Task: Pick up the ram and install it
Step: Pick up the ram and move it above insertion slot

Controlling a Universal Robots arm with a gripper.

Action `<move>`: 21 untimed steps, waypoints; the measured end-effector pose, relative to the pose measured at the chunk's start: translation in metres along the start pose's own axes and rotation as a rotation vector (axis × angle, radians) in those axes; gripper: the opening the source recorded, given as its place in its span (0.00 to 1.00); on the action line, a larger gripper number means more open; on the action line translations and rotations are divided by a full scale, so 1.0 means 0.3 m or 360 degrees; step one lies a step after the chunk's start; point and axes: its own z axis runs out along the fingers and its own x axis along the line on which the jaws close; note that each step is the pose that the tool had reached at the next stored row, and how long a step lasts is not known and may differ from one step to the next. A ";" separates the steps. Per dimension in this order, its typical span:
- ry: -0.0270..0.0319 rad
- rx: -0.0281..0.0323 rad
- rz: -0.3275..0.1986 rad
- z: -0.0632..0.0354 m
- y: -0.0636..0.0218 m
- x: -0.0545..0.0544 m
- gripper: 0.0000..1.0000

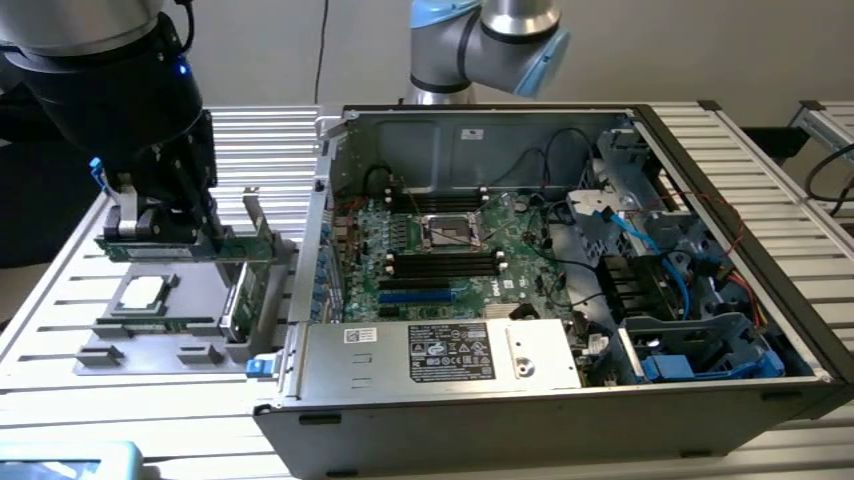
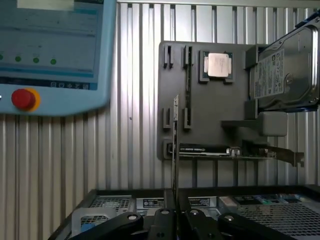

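Ram (image 1: 134, 248), a long, thin green circuit-board stick, pinched in the black gripper (image 1: 158, 235) above the grey parts tray (image 1: 147, 345).

The gripper's fingers are pressed onto the ram's flat faces, holding it on edge and clear of the tray. In the exterior view its long axis lies level and runs from that view's left to its right. The open black computer case (image 1: 561, 400) with its green motherboard (image 1: 441, 240) sits well apart on the exterior view's right, on the slatted metal worktop (image 1: 54, 310). In the wrist view the ram (image 2: 175, 140) shows edge-on as a thin line rising from the gripper (image 2: 176, 212), over the tray (image 2: 210, 115) with a square silver processor (image 2: 218, 65) and a silver hard drive (image 2: 285, 70).
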 end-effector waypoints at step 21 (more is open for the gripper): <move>0.00002 -0.00008 0.0000 -0.028 -0.318 -0.009 0.14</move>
